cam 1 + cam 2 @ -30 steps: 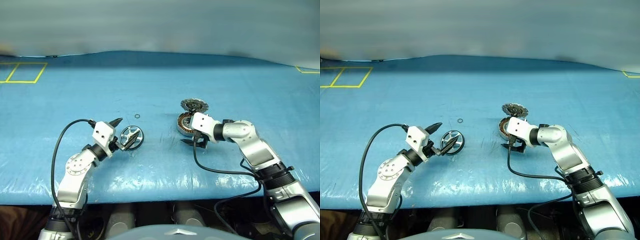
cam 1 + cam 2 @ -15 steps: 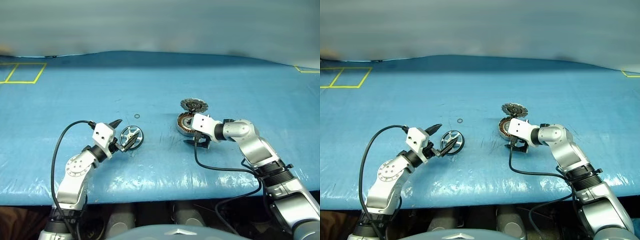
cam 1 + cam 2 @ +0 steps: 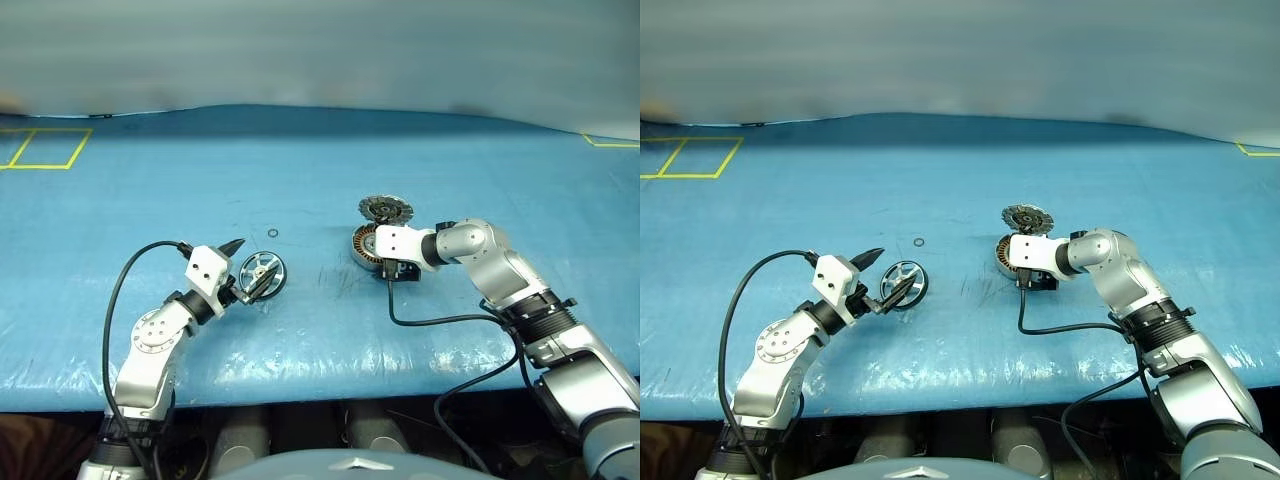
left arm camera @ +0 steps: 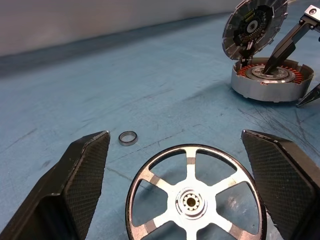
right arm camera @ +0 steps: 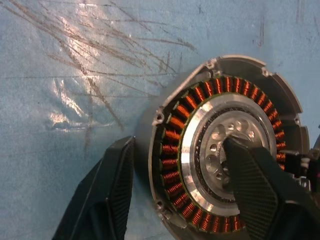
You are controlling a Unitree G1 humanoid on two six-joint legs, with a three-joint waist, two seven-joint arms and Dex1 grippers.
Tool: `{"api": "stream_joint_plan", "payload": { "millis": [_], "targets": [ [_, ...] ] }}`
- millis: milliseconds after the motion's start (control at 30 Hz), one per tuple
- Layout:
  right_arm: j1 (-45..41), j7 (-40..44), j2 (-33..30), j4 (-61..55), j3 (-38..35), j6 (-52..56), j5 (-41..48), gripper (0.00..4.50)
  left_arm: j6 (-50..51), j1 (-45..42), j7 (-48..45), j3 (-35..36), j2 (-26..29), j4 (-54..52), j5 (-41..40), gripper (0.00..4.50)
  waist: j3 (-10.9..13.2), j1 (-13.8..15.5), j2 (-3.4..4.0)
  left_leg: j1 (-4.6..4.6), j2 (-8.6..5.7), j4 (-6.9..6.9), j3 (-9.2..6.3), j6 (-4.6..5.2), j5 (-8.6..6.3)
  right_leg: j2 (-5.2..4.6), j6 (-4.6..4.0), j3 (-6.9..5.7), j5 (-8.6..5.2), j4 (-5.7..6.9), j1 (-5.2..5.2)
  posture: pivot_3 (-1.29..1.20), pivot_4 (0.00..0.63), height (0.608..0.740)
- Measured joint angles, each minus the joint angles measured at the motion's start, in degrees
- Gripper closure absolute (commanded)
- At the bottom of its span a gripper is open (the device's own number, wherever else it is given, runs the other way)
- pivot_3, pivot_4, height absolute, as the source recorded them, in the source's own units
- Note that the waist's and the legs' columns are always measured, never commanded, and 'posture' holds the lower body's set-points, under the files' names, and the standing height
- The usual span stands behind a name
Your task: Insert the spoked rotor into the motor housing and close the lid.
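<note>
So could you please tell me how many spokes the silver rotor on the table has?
6. The spoked rotor lies flat on the blue table between the open left fingers, its spokes spread evenly around the hub; the lowest ones are partly cut off in the left wrist view.

The right gripper [image 5: 175,195] is now down at the motor housing [image 5: 165,130]. One finger sits inside its middle hole and the other is outside its wall, closer together than before.
</note>
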Motion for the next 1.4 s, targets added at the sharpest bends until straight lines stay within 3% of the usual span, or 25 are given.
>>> {"api": "stream_joint_plan", "payload": {
  "millis": [33, 67, 133, 600, 1133, 1333, 1400],
  "targets": [
    [0.0, 0.0, 0.2, 0.1, 0.0, -0.2, -0.1, 1.62, 0.0, 0.2, 0.2, 0.0, 0.0, 0.0, 0.0, 0.0, 0.0, 0.0, -0.05, 0.0, 0.0, 0.0, 0.0, 0.0, 0.0, -0.01, 0.0, 0.0, 0.0, 0.0, 0.0, 0.0, 0.15, 0.74],
    [0.1, -0.1, 0.3, 0.2, 0.0, -0.5, -0.4, 1.98, 0.0, 0.4, 0.3, 0.0, 0.0, 0.0, 0.0, 0.0, -0.1, 0.0, -0.08, 0.0, 0.0, 0.0, -0.01, 0.01, 0.0, -0.02, 0.0, 0.01, 0.01, 0.0, -0.01, 0.0, 0.15, 0.74],
    [0.5, -0.3, 0.3, -0.2, -0.3, -0.7, -0.8, 2.2, 0.0, 0.7, 0.6, 0.1, 0.1, 0.0, 0.0, 0.0, -0.1, 0.0, -0.19, 0.02, 0.01, 0.0, -0.02, 0.01, -0.01, -0.04, 0.0, 0.03, 0.01, 0.01, -0.01, 0.0, 0.15, 0.74],
    [10.6, -1.0, 3.5, -19.6, 1.4, 1.8, -3.8, 2.21, 0.2, 1.0, 0.6, 0.1, 0.6, -0.1, 0.0, 0.0, -0.2, -0.4, -0.32, 0.02, 0.12, -0.12, -0.02, -0.01, -0.08, 0.04, -0.06, 0.05, -0.03, 0.02, -0.14, 0.0, 0.15, 0.74],
    [13.7, -0.3, 7.3, -26.5, 5.3, 4.5, -5.8, 2.21, 0.6, 1.4, 0.5, 0.0, 1.2, -0.1, -0.1, 0.0, -0.3, -0.4, -0.36, 0.09, 0.14, -0.1, 0.04, -0.01, -0.1, -0.03, -0.07, 0.02, -0.04, 0.03, -0.13, 0.0, 0.15, 0.74],
    [14.1, -0.3, 7.8, -26.5, 5.7, 4.5, -5.4, 0.39, 0.6, 1.4, 0.6, 0.0, 1.2, -0.1, -0.1, 0.0, -0.3, -0.4, -0.41, 0.07, 0.13, -0.11, 0.04, -0.01, -0.1, -0.05, -0.08, 0.02, -0.04, 0.02, -0.15, 0.0, 0.15, 0.74],
    [14.4, -0.5, 8.5, -26.4, 5.2, 4.8, -4.9, 0.39, 0.6, 1.4, 0.6, 0.0, 1.1, -0.1, -0.1, 0.0, -0.3, -0.4, -0.41, 0.06, 0.13, -0.12, 0.04, -0.01, -0.1, -0.04, -0.08, 0.02, -0.04, 0.02, -0.17, 0.0, 0.15, 0.74]
  ]
}}
